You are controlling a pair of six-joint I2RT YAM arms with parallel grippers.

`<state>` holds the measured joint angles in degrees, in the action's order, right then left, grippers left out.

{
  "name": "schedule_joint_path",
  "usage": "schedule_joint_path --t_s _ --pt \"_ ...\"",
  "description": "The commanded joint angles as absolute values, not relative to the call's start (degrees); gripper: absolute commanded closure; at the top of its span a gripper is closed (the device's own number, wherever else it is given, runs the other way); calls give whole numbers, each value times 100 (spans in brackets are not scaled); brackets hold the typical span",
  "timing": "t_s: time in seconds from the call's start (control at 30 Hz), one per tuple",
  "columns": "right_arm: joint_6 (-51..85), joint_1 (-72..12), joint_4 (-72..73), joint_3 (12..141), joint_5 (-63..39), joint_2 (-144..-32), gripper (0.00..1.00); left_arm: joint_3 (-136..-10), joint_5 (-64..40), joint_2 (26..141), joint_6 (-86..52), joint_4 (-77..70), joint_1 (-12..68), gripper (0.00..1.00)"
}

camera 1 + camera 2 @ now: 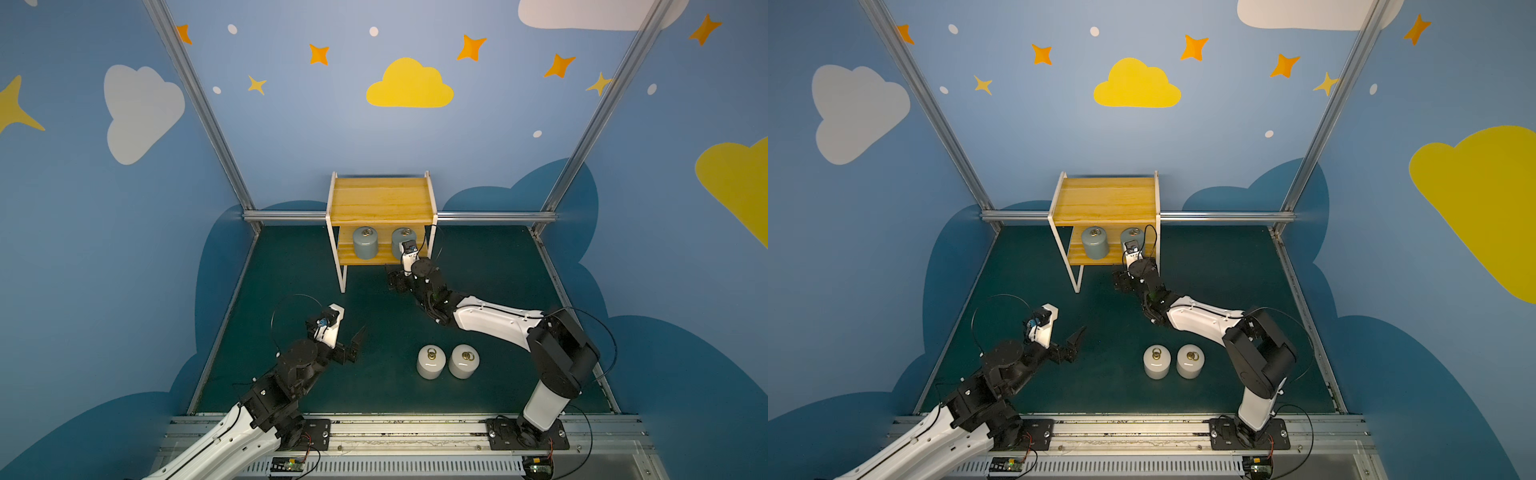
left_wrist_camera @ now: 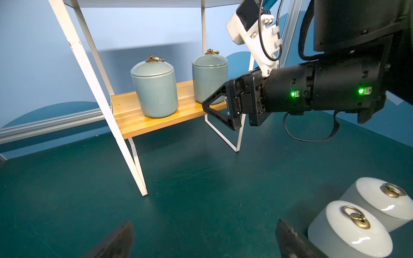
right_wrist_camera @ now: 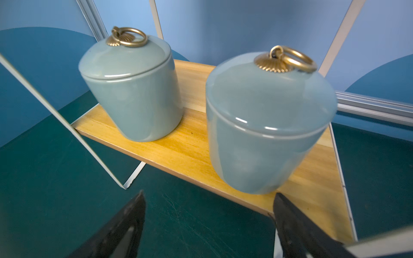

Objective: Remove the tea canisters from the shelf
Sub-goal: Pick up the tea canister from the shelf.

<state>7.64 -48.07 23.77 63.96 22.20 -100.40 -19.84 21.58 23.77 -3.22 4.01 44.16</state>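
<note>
The right end effector (image 3: 209, 195) is held with its fingers spread wide and nothing gripped between them. Its fingertips are placed at the front edge of the lower board of the shelf (image 1: 380, 199). Just ahead of them, the near grey-blue canister (image 3: 268, 125) is seen upright on that board. The far grey-blue canister (image 3: 134, 96) is stood beside it, a gap being left between the two. The upper board is seen bare in both top views. The left end effector (image 2: 204, 224) is likewise spread and empty, and is held over the green surface (image 1: 498, 270). There a white canister (image 1: 431, 362) and a second white canister (image 1: 463, 360) are stood close together, well apart from the shelf.
</note>
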Motion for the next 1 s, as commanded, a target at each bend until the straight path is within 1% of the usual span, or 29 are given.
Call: schedule_joint_path --t_s 0.0,0.4,0.97 --pt "651 -4743 2737 6579 2454 -10175 8 -1924 2215 2270 -351 246 4353 0" --pt "466 -4664 3473 6571 2510 -10557 7 -1958 2101 2501 -317 112 4287 0" --pt "344 -4532 3845 6765 2461 -10924 7 -1914 2057 2520 -330 36 4257 0"
